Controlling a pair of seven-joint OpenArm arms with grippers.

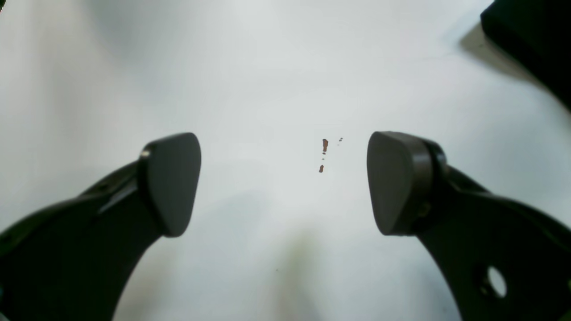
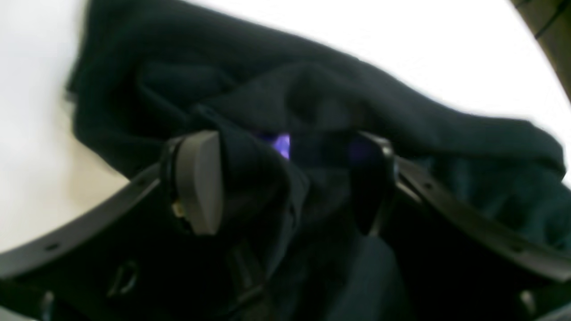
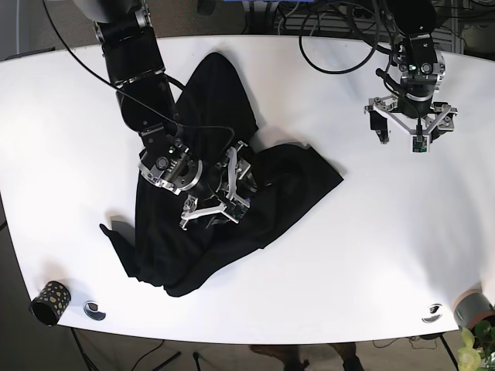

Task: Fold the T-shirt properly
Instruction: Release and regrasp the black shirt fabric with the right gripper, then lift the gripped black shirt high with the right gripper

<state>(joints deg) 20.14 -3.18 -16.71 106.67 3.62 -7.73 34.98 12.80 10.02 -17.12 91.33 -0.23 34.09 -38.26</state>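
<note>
A black T-shirt [image 3: 286, 185] lies crumpled and spread across the left half of the white table [image 3: 371, 232]. My right gripper [image 3: 230, 192] is above the middle of the shirt. In the right wrist view its jaws stand partly open, and a bunched fold of the T-shirt [image 2: 312, 89] rises between the right gripper [image 2: 285, 178] fingers. My left gripper [image 3: 411, 124] hovers over bare table at the back right, well away from the cloth. In the left wrist view the left gripper [image 1: 283, 183] is open with nothing between its pads.
A dark patterned cup [image 3: 50, 301] and a small round object [image 3: 94, 310] sit at the front left edge. Another small round object [image 3: 431, 313] and a potted plant [image 3: 476, 313] are at the front right. Brown specks [image 1: 324, 145] mark the table. Cables hang at the back.
</note>
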